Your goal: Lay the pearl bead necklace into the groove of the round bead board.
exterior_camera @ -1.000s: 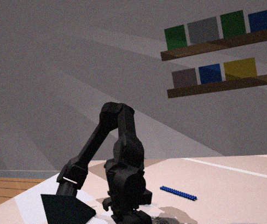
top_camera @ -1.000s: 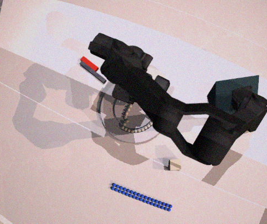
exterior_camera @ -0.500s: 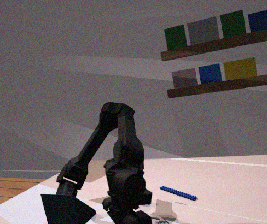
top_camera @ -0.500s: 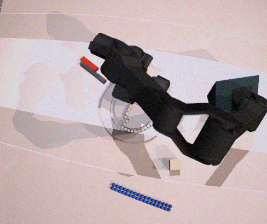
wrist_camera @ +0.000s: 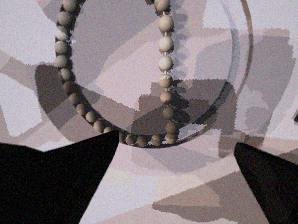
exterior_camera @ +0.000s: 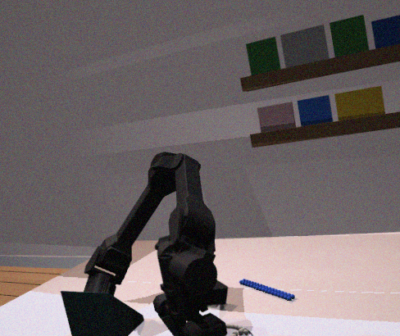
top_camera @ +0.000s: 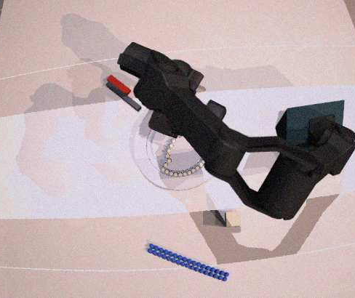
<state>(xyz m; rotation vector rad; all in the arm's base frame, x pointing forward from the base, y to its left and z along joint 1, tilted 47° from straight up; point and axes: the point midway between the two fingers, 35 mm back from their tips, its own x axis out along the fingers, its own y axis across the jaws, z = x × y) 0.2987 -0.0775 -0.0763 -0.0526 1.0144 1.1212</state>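
The pearl bead necklace (top_camera: 168, 160) (wrist_camera: 165, 45) lies on the round, pale, see-through bead board (top_camera: 136, 152) (wrist_camera: 120, 55). One stretch follows the curved groove (wrist_camera: 64, 75). The other stretch runs straight across the board's inside. The two meet at a bend just in front of my fingers. My gripper (wrist_camera: 175, 141) is open, with its dark fingers wide apart on either side of that bend and nothing between them. In the top view the arm hides the fingers and part of the board. In the exterior view only a few beads (exterior_camera: 238, 329) show at the bottom edge.
A blue bead strand (top_camera: 188, 262) (exterior_camera: 267, 289) lies straight near the table's front. A red block (top_camera: 118, 84) and a dark grey bar (top_camera: 124, 96) lie just beyond the board. A beige cube (top_camera: 233, 219) and a teal block (top_camera: 306, 116) (exterior_camera: 95, 315) stand by the arm's base.
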